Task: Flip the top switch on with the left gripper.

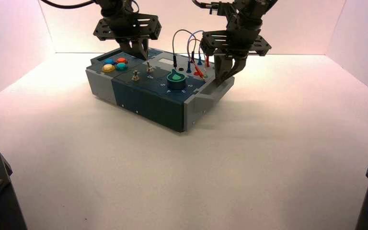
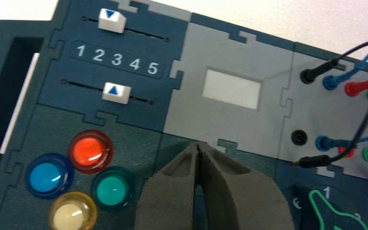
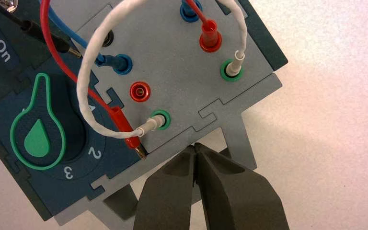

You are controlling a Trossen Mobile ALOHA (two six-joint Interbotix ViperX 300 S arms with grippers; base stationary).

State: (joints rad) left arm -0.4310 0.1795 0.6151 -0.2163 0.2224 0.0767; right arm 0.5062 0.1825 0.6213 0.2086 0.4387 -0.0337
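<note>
On top of the blue-grey box [image 1: 148,103], near its middle, stand two small metal toggle switches. The top switch [image 1: 149,68] is the farther one; the lower switch [image 1: 135,75] is nearer the front. My left gripper [image 1: 143,56] hangs just above and behind the top switch, fingers shut on nothing. In the left wrist view the left gripper [image 2: 199,146] has its closed tips over the seam below the white display [image 2: 231,88], and both switches are hidden under the fingers. My right gripper [image 1: 223,76] is shut at the box's right end, over the grey handle [image 3: 239,139].
Coloured round buttons [image 2: 90,151] sit at the box's left, with two white sliders [image 2: 116,92] behind them. A green-rimmed knob [image 1: 175,76] lies right of the switches. Looping wires [image 1: 191,43] plug into sockets at the right. White walls surround the table.
</note>
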